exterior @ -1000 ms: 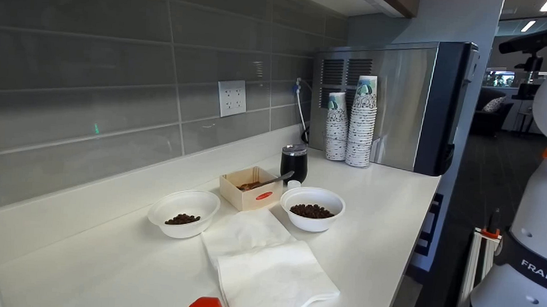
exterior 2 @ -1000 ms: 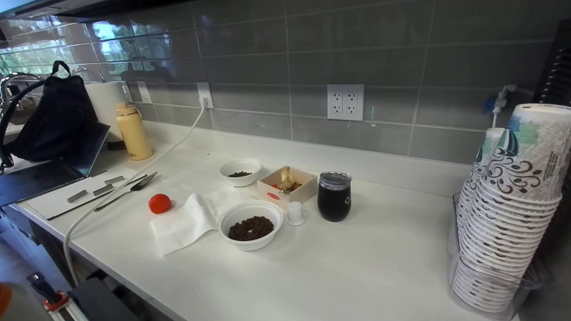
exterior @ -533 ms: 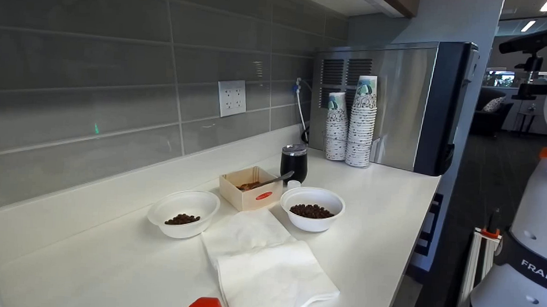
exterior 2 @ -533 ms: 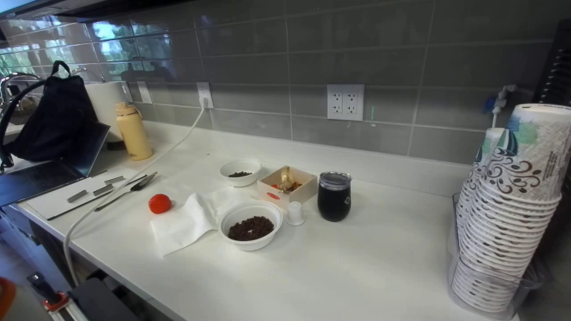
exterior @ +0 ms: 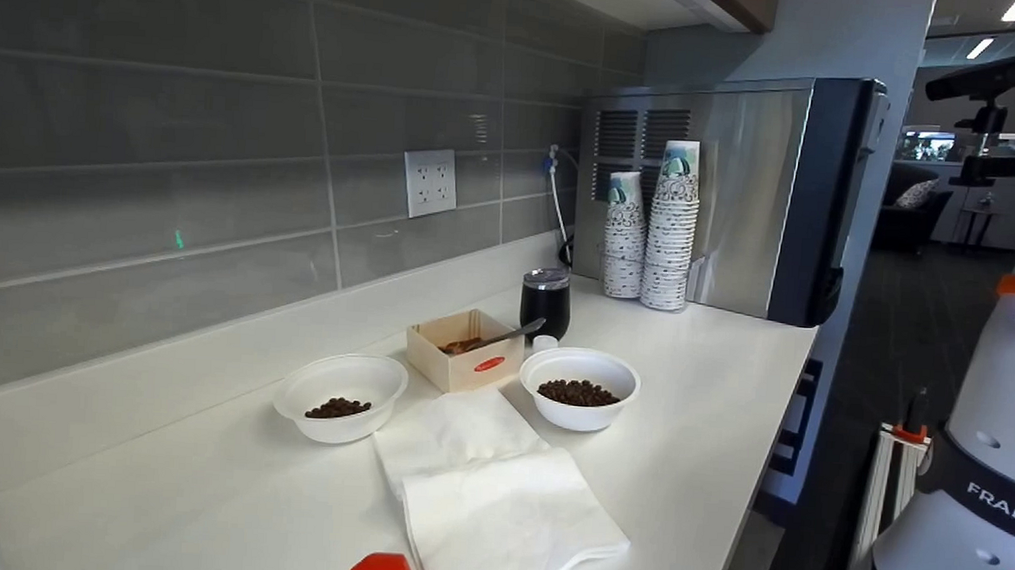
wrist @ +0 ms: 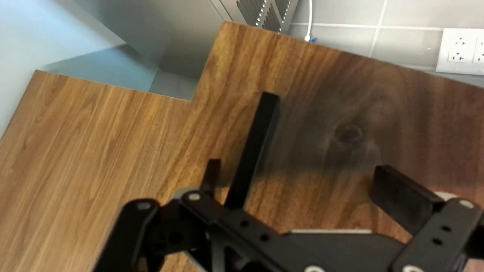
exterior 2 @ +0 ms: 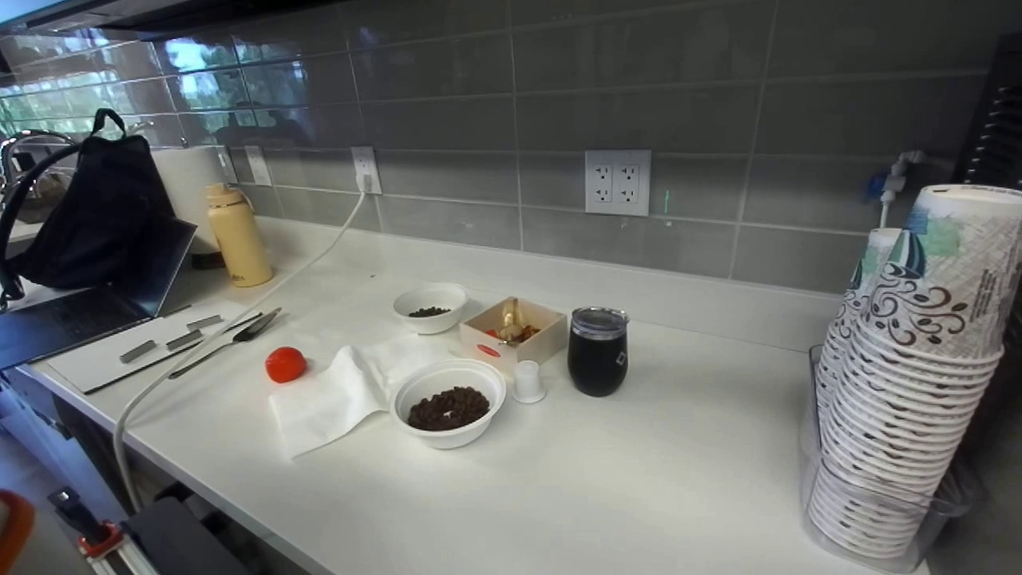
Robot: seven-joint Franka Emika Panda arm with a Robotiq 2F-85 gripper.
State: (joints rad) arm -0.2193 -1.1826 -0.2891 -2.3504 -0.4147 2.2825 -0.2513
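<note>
1. End effector point(wrist: 297, 170), black and two-fingered, stands parted and empty before a brown wood-grain cabinet front point(wrist: 321, 113).
2. Slim black bar handle point(wrist: 252, 151) lies ahead, framed between the fingers point(wrist: 402, 200), nearer one, its long axis slanting away.
3. Hidden: the handle's near end; whether fingers touch it cannot be told.

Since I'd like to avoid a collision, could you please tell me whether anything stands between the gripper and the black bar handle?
Nothing visible does: in the wrist view, only the open gripper itself overlaps the lower end of the black bar handle on the wood-grain cabinet door.
</note>
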